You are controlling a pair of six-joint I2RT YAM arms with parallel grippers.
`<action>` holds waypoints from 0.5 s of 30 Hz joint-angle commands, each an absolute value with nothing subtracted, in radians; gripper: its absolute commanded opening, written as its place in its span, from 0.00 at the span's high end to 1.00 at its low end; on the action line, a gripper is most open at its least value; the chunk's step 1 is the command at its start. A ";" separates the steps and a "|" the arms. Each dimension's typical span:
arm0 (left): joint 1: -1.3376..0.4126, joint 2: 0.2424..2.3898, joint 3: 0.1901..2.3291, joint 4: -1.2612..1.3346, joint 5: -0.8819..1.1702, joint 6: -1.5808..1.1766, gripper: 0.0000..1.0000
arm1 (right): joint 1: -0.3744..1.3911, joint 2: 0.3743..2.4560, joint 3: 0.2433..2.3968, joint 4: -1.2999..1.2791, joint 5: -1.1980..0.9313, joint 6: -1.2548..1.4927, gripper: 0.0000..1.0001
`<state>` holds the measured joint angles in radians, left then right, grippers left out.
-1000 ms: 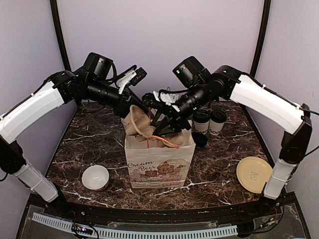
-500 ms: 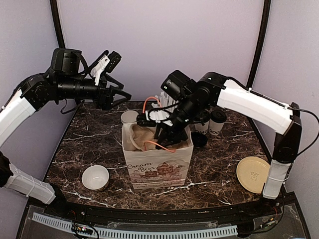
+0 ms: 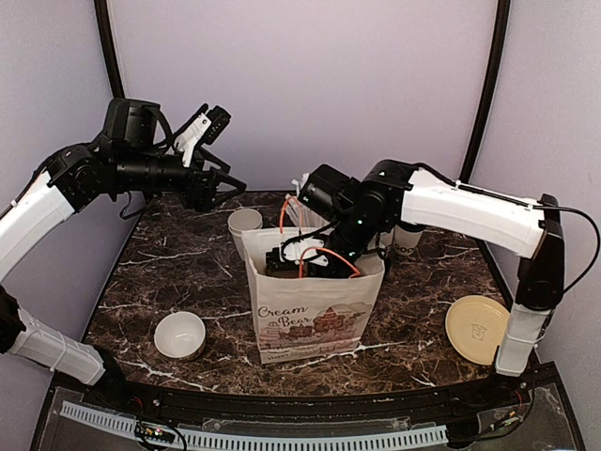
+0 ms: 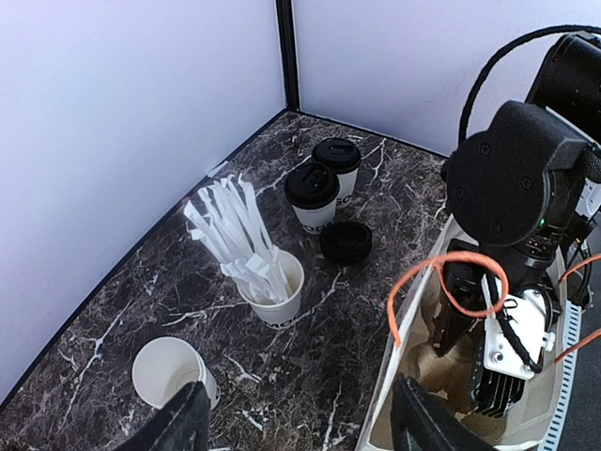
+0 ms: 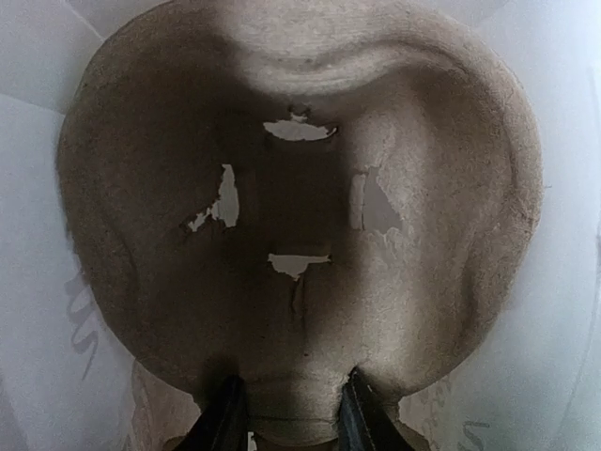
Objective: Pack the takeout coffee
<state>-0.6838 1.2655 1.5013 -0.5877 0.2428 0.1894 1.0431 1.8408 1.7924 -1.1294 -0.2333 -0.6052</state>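
Note:
Two white lidded coffee cups (image 4: 312, 193) (image 4: 338, 162) stand side by side at the back of the table; in the top view my right arm mostly hides them (image 3: 408, 242). The printed paper bag (image 3: 315, 315) stands open at the centre. My right gripper (image 3: 299, 261) is down inside it, opening at the edge of a brown pulp cup carrier (image 5: 300, 225), which fills the right wrist view; its fingers (image 5: 225, 418) are at the rim. My left gripper (image 3: 221, 188) is open and empty, raised left of the bag (image 4: 413, 376), and spreads wide in its own view (image 4: 300, 432).
A white cup of straws (image 4: 272, 282), a lidless empty white cup (image 4: 169, 371) and a loose black lid (image 4: 346, 241) sit behind the bag. A low white bowl (image 3: 179, 334) is at front left. A tan round plate (image 3: 479, 329) is at front right.
My right gripper has pushed the brown carrier down into the bag, which now stands straighter and a little further right. My left gripper let go of the carrier and drew back to the upper left.

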 commanded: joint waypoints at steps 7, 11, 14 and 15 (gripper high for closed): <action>-0.667 1.277 1.473 -0.539 0.235 0.197 0.31 | 1.104 1.791 1.689 -1.140 -0.137 -0.617 0.69; -0.664 1.280 1.462 -0.525 0.243 0.197 0.31 | 1.109 1.845 1.720 -1.148 -0.149 -0.592 0.69; -0.663 1.280 1.455 -0.520 0.253 0.198 0.31 | 1.109 1.907 1.745 -1.180 -0.158 -0.595 0.70; -0.664 1.280 1.451 -0.519 0.254 0.198 0.31 | 1.108 1.918 1.738 -1.173 -0.163 -0.595 0.71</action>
<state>-0.6701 1.2850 1.4681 -0.5507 0.2428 0.1898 1.1015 1.8462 1.7191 -1.1496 -0.1566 -0.6064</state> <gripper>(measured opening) 0.686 0.303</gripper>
